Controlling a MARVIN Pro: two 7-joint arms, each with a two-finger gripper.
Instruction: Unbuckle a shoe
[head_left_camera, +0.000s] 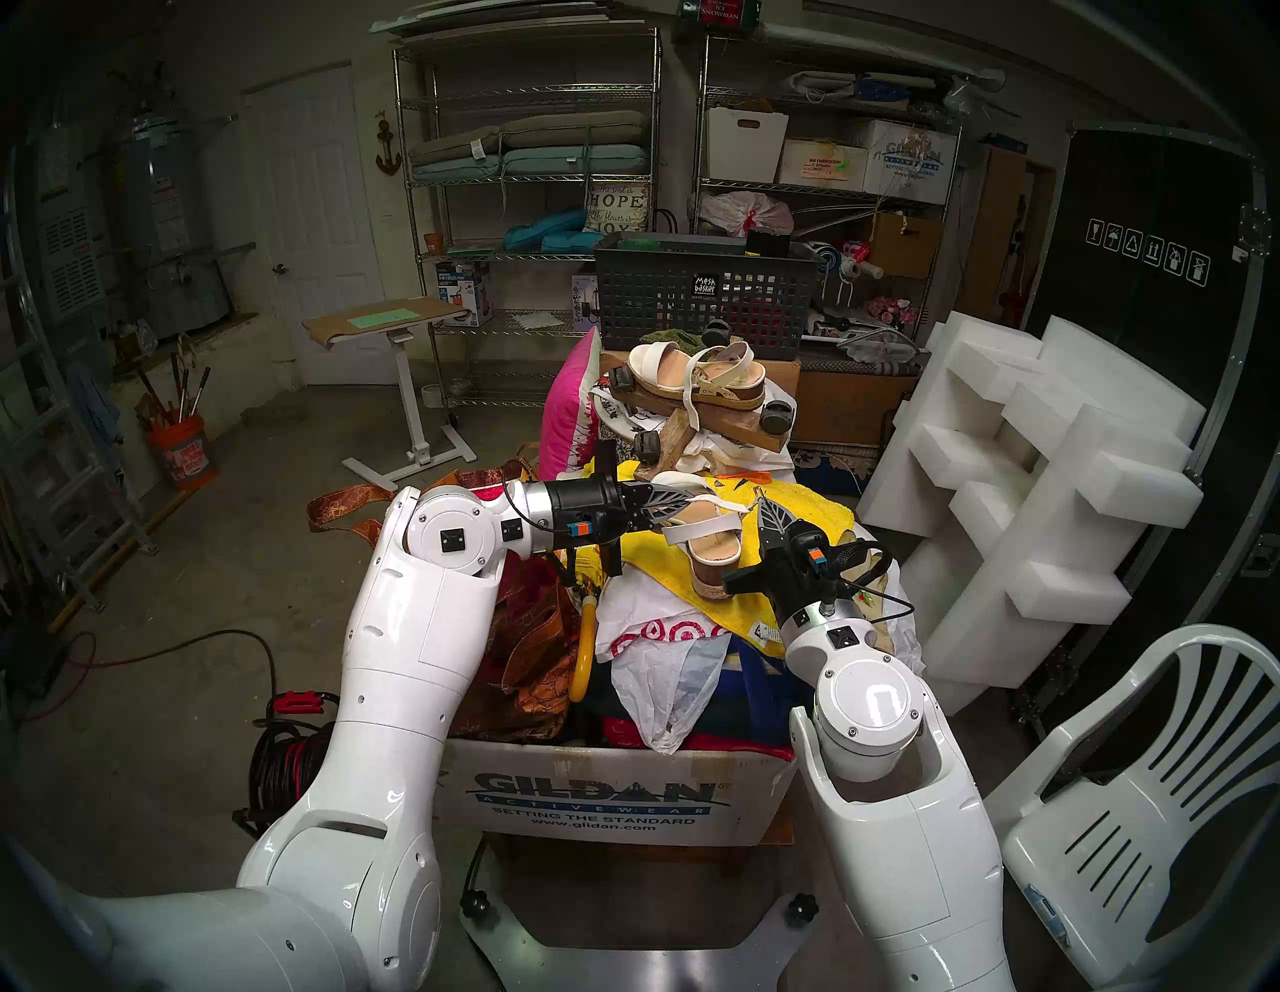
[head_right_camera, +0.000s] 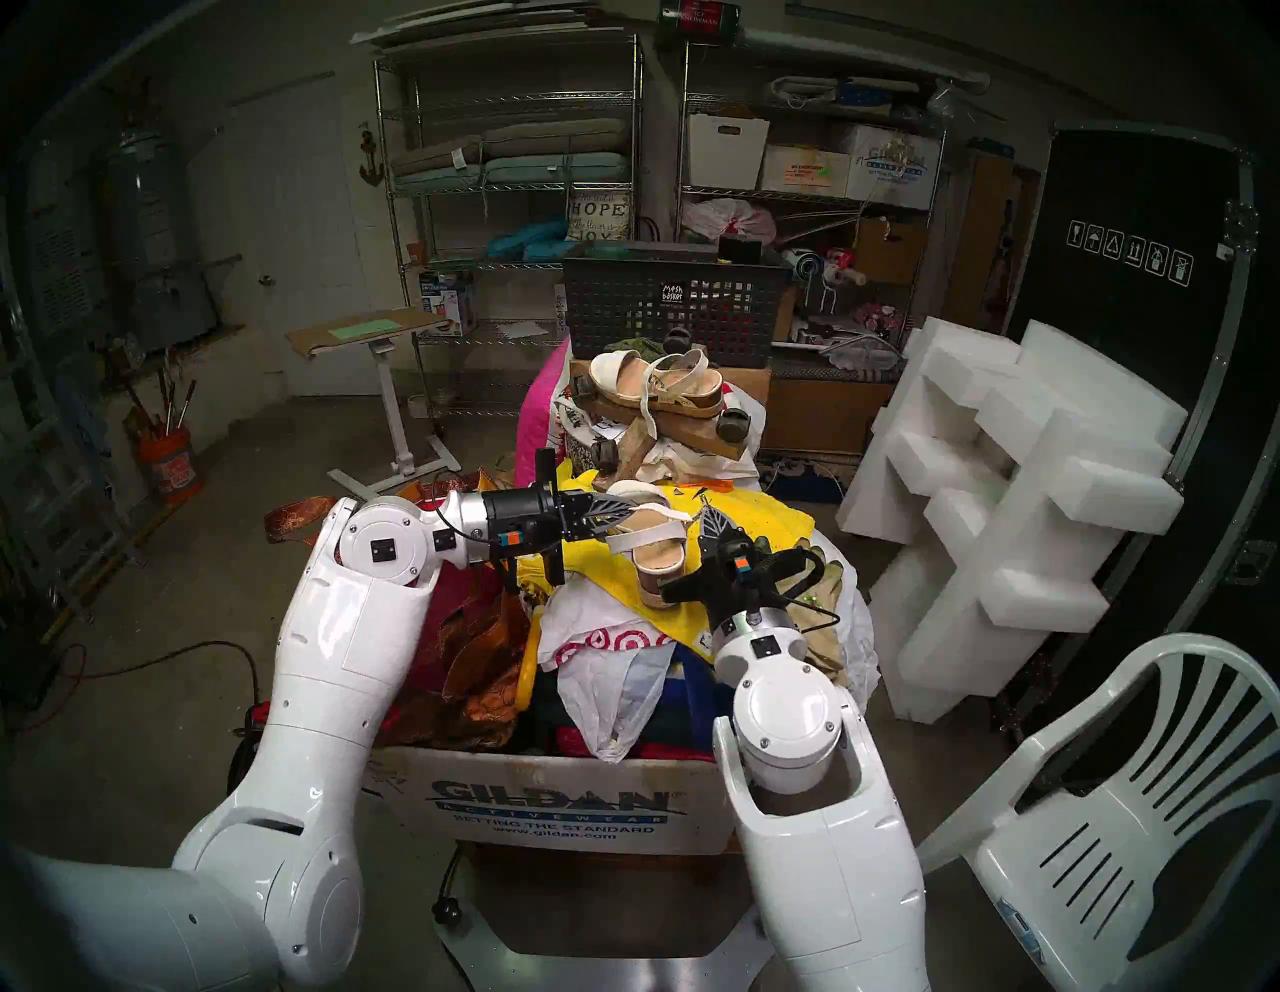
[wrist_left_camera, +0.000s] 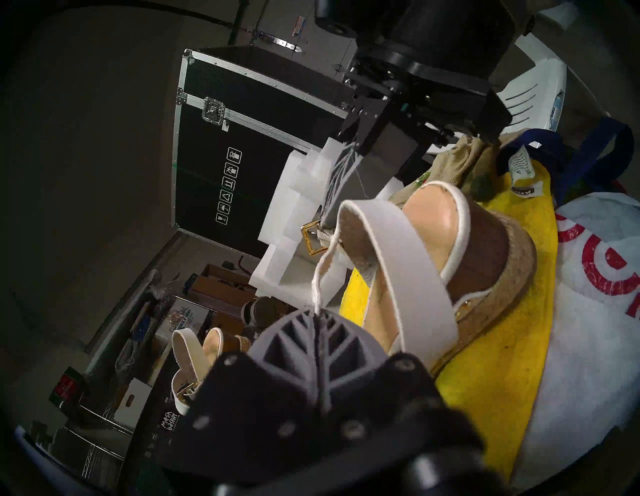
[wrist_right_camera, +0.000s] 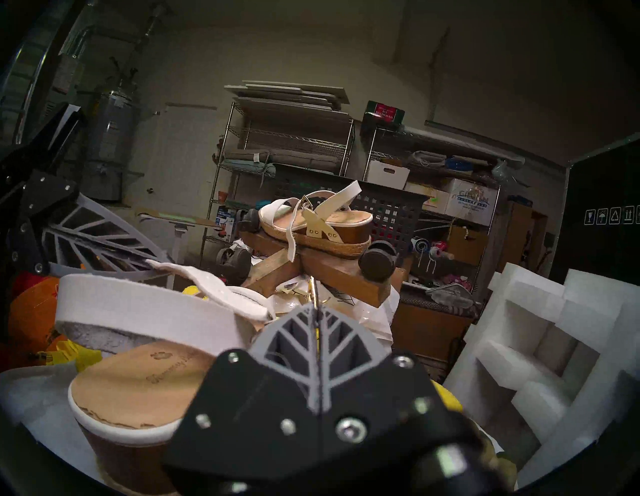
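Garage clutter fills the background, wire shelves behind a heaped cardboard box (head_left_camera: 596, 796); on the heap's yellow towel (head_left_camera: 810, 516) sits the shoe (head_left_camera: 710, 547), a white-strapped wedge sandal with tan insole and jute sole; its thin ankle strap (wrist_left_camera: 320, 273) runs into the left end effector (wrist_left_camera: 317, 317), clamped shut on it; the gold buckle (wrist_left_camera: 311, 237) sits at the right end effector (head_left_camera: 762, 504), also closed, pinching the buckle end; a flatter sandal (head_left_camera: 699, 377) rests further back on a wooden dolly (head_left_camera: 734, 433).

Hidden parts around the shoe (head_left_camera: 703, 533)

The left gripper (head_left_camera: 682, 500) covered part of its toe end; the buckle (wrist_left_camera: 313, 239) sat half behind the right gripper (wrist_left_camera: 327, 221).
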